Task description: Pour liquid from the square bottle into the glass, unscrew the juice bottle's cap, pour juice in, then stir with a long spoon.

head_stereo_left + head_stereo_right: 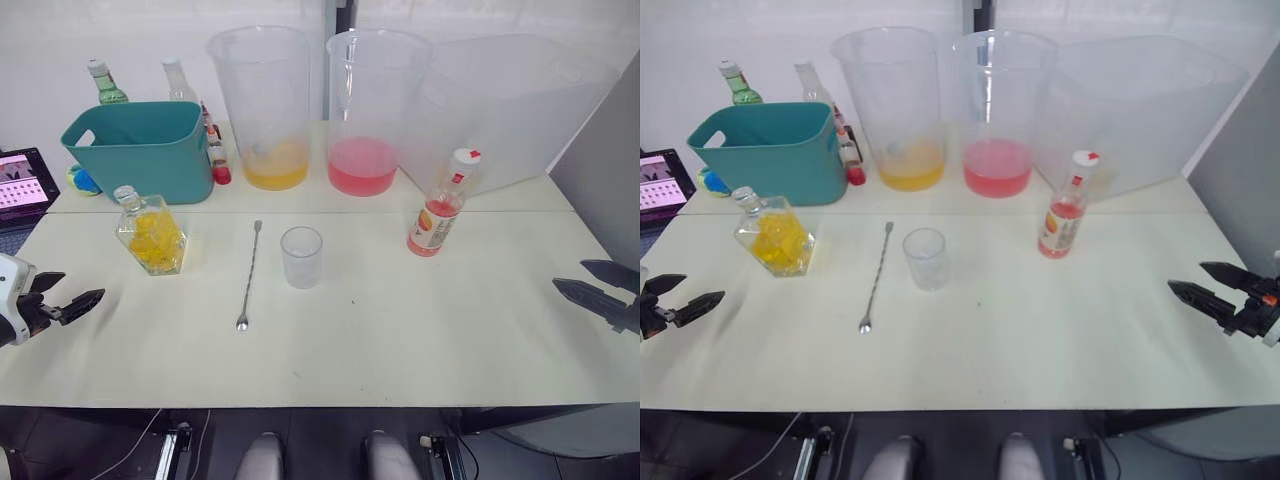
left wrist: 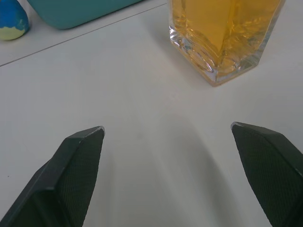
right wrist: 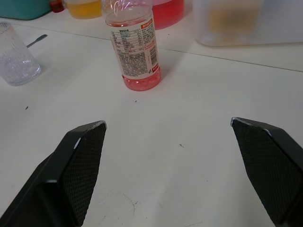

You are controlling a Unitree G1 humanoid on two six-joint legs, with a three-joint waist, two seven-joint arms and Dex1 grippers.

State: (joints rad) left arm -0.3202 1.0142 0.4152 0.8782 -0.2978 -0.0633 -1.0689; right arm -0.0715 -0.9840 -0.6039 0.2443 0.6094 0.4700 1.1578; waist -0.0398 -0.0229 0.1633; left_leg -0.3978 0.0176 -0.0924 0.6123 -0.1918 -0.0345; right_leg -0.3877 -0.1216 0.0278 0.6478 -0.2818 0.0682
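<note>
Left eye view: the square bottle (image 1: pixel 151 235) stands upright on the white table (image 1: pixel 400 330), a short faceted glass block with a round neck, the yellow liquid (image 1: pixel 157 243) filling its lower part. It is ahead of the left gripper (image 1: pixel 72 296), near it but apart; that gripper's two black fingers are spread wide, holding nothing. The right gripper (image 1: pixel 592 283) hovers at the table's right edge, fingers also well apart and empty.

Between the two grippers, further forward, lie the long spoon (image 1: pixel 249 274), a thin silver stem with its small bowl nearest the robot, and just beside it the glass (image 1: pixel 301 257), a small clear tumbler, upright and empty. The juice bottle (image 1: pixel 438 212) stands ahead and inward of the right gripper, well apart from it, slim, white-and-orange labelled, with the white cap (image 1: pixel 465 157) on and pink-red juice (image 1: pixel 424 244) up to about the top of the label.

The left wrist view adds the bottle's thick glass base and a blue-and-yellow ball (image 2: pixel 10 21). The right wrist view shows the printed back of the juice bottle's label.

Beyond stand a teal bin (image 1: pixel 140 148), one big beaker (image 1: pixel 263 105) with a yellow liquid in its bottom, another beaker (image 1: pixel 372 108) with pink liquid, and a large clear tub (image 1: pixel 520 105).
</note>
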